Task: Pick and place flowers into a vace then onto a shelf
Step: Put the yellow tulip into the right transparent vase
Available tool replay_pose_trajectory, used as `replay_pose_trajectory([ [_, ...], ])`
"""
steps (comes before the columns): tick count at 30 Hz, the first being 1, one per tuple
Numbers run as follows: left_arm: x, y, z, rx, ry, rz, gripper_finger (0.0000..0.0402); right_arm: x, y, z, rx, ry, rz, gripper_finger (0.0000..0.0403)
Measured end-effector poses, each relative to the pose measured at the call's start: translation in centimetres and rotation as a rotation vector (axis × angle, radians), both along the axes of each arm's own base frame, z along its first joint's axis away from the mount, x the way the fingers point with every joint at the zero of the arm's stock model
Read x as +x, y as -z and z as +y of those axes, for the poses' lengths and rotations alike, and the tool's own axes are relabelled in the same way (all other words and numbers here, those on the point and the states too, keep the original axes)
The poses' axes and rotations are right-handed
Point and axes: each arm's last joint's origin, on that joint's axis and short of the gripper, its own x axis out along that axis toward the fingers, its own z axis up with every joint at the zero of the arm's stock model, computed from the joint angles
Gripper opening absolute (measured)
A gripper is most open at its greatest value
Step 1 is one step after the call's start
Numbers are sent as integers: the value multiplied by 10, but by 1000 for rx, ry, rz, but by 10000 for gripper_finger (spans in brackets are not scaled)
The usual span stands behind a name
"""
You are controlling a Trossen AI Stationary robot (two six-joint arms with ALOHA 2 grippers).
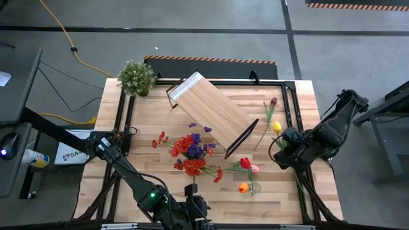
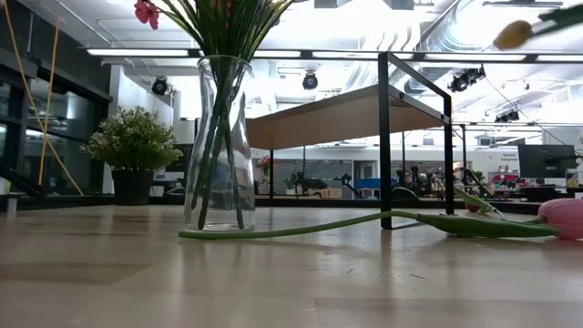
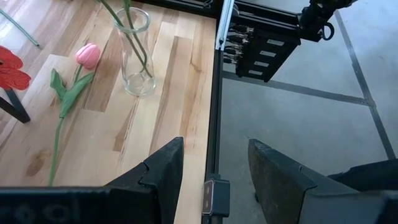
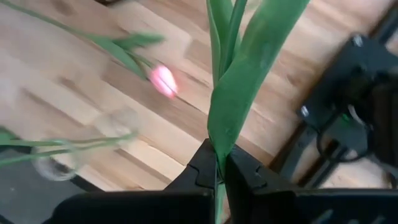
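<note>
right pincer [image 4: 217,163]: clenched on a tulip stem [image 4: 239,93], held above the bench's right side
left pincer [image 3: 214,165]: released, parked at the near edge
vase [image 2: 219,141]: mid-bench, already holding flowers
handling: I'd say light, floppy; pinch low on the stem

Yellow tulip [image 1: 277,126] is up off the table, its green stem and leaf pinched between the shut jaws of the right gripper [image 4: 217,177], bloom out ahead of them. Below and beyond those jaws lies the pink tulip [image 4: 163,81], flat on the wood; the red tulip [image 1: 245,163] and the orange tulip [image 1: 243,187] stand in a small glass vase. The clear glass vase [image 3: 134,53] stands upright ahead of the left gripper [image 3: 214,149], full of red and purple blooms. Beyond it, farther from the left jaws, the shelf [image 1: 211,114] stands on its black legs, set at an angle. A maroon tulip [image 1: 273,101] lies past the shelf's end.
</note>
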Motion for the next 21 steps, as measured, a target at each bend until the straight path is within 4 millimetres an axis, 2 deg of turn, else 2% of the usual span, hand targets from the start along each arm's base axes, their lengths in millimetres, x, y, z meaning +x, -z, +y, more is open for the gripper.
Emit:
replay_pose_trajectory([
  [6, 0, 0, 0, -1, 0, -1, 211, 3, -22, -4, -62, -39, -149, 4],
  [21, 0, 0, 0, -8, -4, -4, 211, 11, -60, -24, -274, -75, -382, 4],
])
